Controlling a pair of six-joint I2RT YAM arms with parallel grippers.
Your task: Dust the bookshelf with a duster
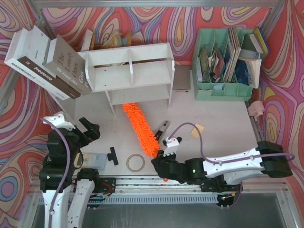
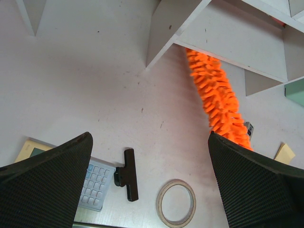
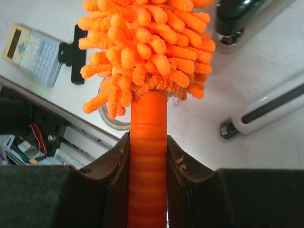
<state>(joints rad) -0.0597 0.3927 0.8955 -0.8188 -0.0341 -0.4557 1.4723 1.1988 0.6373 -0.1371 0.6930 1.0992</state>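
From the top external view, the right gripper (image 1: 160,165) was clenched on the thin orange plastic handle of the long fluffy orange microfibre duster (image 1: 140,127). The duster's head was held over the white table (image 1: 223,118) and ran away from that gripper, up and to the left. Its far tip reached the front edge of the lowest board of the wide white wooden two-tier bookshelf (image 1: 130,71). The left gripper (image 1: 91,128) hung released over the table, well to the left of the duster, grasping nothing. Between the two grippers lay a flat tan tape ring (image 1: 135,162), a small black clip (image 1: 113,156) and a pale calculator (image 1: 93,160). A mint green plastic file organiser (image 1: 222,71) stood well beyond the right gripper, to the right of the bookshelf. In the left wrist view, the left gripper's black fingers (image 2: 42,190) stood wide apart with only table between them. The black clip and the tape ring lay just ahead, the calculator lay by the left finger, and the duster ran ahead on the right side up to the bookshelf's lower board. In the right wrist view, the right gripper's jaws pressed both sides of the ribbed orange handle, just behind the fluffy head that filled the view ahead. The calculator and the black clip lay ahead to the left, and the tape ring was partly hidden behind the head.
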